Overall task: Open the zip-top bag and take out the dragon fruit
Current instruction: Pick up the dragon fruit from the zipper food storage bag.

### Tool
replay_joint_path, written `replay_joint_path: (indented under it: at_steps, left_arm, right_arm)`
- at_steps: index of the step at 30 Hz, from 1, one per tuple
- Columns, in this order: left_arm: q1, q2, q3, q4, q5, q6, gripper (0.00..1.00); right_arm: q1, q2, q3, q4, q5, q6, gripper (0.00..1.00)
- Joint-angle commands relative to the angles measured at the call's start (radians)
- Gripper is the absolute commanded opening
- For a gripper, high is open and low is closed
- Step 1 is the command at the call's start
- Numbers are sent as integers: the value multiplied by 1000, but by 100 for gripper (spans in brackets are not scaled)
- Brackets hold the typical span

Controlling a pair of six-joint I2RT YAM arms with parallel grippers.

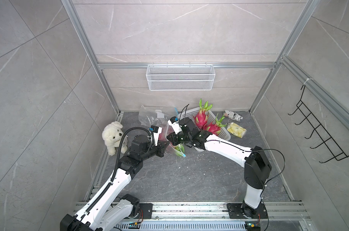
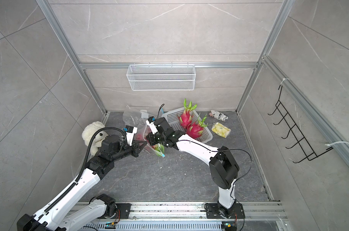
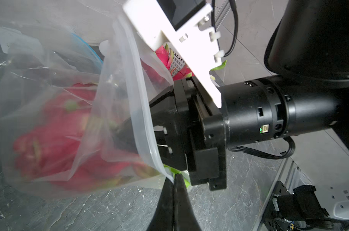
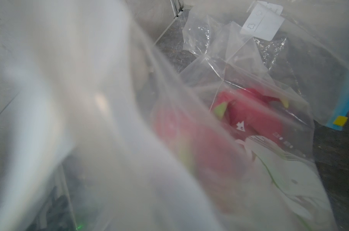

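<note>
Left gripper [image 3: 173, 180] pinching the zip-top bag [image 3: 49, 84] rim, I should centre the right gripper [image 3: 125, 136], its spread untellable, on the dragon fruit [image 3: 55, 140] inside the bag.

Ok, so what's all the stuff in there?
white basket: one, white, back right
basket dragon fruit: two, pink-green, in white basket
zip-top bag: one, clear, mid-floor
bagged dragon fruit: count unclear, pink, inside the zip-top bag
spare bag: one, clear, behind it
plush dog: one, white, left side
packets: two, newsprint and yellow, beside basket
mesh shelf: one, white, back wall
hook rack: one, black, right wall
left gripper: one, black, shut on the bag's edge
right gripper: one, black, inside the bag's mouth
</note>
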Motion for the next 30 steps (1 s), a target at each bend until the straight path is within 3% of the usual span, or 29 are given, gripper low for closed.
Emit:
replay_joint_path:
  at_steps: [1, 3, 5, 11, 15, 24, 30]
  left_arm:
    - [3, 29, 63, 64, -9, 48, 0]
    - [3, 47, 73, 70, 0, 51, 0]
    - [4, 54, 74, 82, 0, 52, 0]
    - [4, 51, 80, 124, 10, 32, 0]
    - [4, 53, 81, 148, 34, 10, 0]
    - [4, 87, 79, 203, 131, -45, 0]
    - [3, 101, 65, 227, 139, -59, 0]
  right_arm:
    - [-7, -23, 18, -147, 25, -93, 23]
    - [-7, -26, 16, -184, 26, -120, 36]
    - [-7, -23, 15, -209, 36, -129, 43]
    - [-7, 11, 1, -215, -37, -126, 52]
    - [-5, 45, 7, -215, -17, -126, 57]
    - [-2, 104, -18, -129, 63, 28, 56]
    - [2, 153, -7, -72, 37, 153, 58]
